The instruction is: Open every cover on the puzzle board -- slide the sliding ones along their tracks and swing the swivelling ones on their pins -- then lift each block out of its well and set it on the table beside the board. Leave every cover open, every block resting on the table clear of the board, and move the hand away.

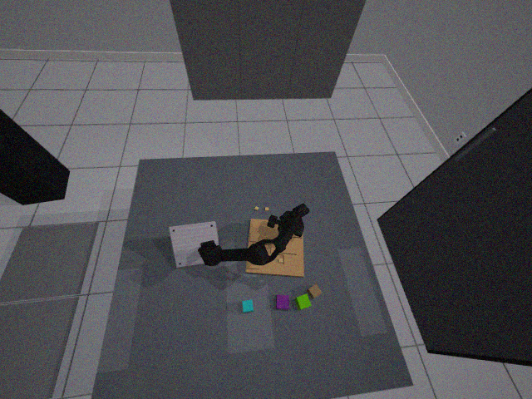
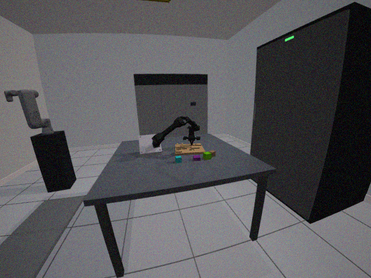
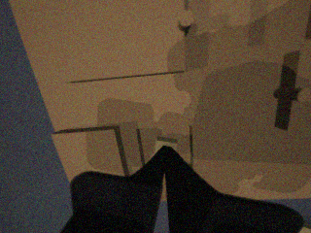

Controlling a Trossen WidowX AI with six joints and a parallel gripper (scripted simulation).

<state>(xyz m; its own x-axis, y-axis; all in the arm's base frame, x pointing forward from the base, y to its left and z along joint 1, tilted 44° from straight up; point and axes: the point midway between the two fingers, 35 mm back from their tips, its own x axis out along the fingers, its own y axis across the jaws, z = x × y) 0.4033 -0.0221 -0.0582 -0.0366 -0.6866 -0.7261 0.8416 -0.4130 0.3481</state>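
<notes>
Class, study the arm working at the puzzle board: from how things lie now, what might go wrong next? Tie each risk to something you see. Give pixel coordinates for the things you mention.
The hand (image 1: pixel 303 209) (image 2: pixel 191 145) (image 3: pixel 166 149) is shut on nothing, its tips low over the puzzle board (image 1: pixel 283 269) (image 2: pixel 189 153) (image 3: pixel 121 53); going lower, it might jam against the wood.

The green block (image 1: pixel 302 301) (image 2: pixel 207 155) sits very close to the brown block (image 1: pixel 314 291) (image 2: pixel 213 153); a sweep on that side could knock them together.
</notes>
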